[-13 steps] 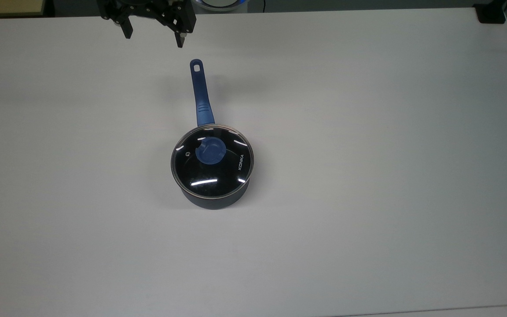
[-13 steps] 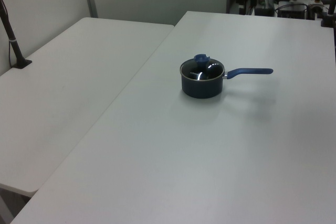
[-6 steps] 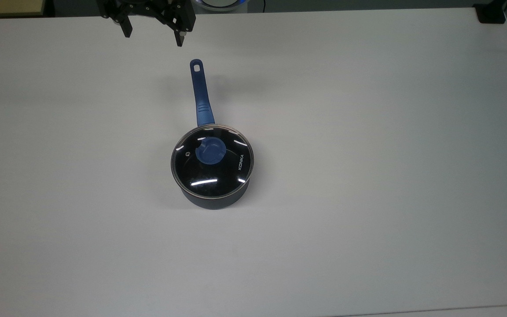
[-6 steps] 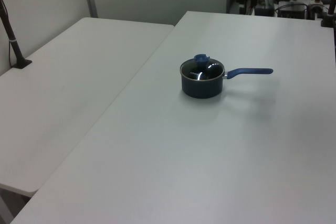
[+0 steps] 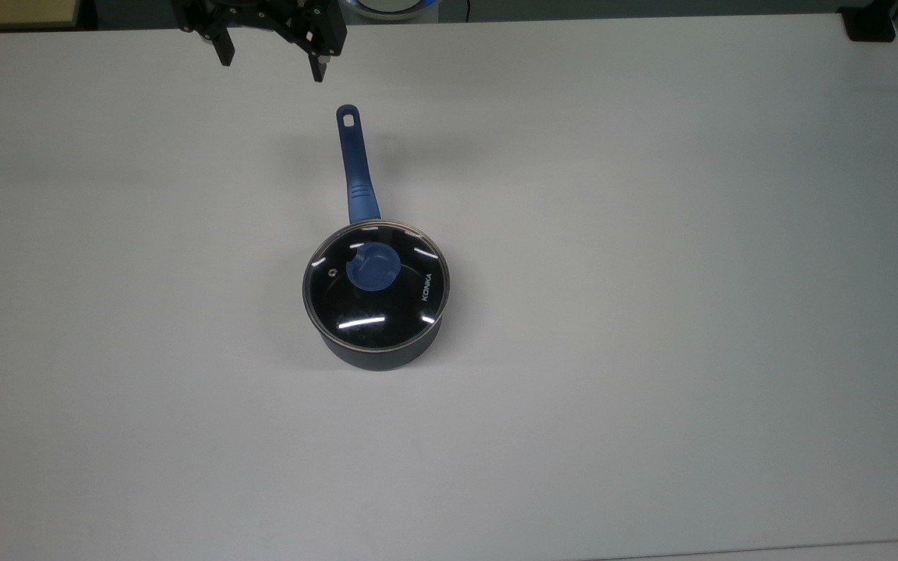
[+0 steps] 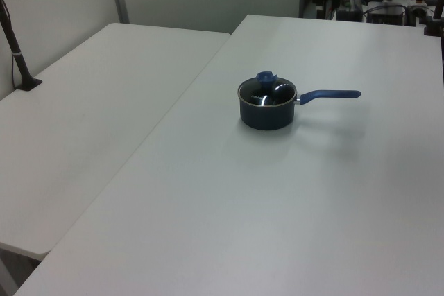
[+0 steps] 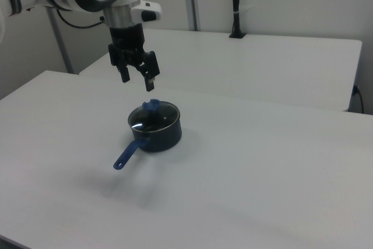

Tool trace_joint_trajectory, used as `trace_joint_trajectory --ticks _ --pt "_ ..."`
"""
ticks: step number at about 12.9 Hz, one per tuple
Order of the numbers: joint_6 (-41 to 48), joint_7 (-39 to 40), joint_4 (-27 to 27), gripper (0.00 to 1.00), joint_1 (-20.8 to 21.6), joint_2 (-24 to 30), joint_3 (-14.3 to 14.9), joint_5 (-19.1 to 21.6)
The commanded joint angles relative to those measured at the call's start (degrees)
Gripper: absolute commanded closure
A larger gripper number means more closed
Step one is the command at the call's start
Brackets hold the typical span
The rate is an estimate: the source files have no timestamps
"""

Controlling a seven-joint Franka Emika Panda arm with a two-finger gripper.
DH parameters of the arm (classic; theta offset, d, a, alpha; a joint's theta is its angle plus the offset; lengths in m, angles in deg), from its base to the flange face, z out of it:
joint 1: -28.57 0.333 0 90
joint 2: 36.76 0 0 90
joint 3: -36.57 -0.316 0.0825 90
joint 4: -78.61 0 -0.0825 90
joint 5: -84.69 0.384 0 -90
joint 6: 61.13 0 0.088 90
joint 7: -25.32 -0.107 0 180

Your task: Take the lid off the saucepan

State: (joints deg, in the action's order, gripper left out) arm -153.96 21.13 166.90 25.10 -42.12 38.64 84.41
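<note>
The lid (image 5: 376,283) is seated on the saucepan (image 7: 155,129) at the middle of the white desk (image 5: 652,234), while the hand (image 5: 271,68) is held above, fingers spread apart, beyond the handle's end.

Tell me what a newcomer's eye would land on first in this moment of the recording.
The saucepan stands out at once: a dark navy pot alone near the middle of the white table, its glass lid on, its long blue handle pointing to the top view's upper edge. Next comes the black claw, open and hanging in the air, apart from the pot; in the right view it sits above the pot and toward the right view's left.
</note>
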Motion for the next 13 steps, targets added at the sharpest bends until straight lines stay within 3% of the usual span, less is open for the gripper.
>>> trace_joint_trajectory --ticks 1,13 --pt "1.96 1.12 0.48 0.00 0.31 1.14 0.48 0.28" --pt "-2.26 0.32 0.39 0.00 -1.01 -0.70 0.83 0.28"
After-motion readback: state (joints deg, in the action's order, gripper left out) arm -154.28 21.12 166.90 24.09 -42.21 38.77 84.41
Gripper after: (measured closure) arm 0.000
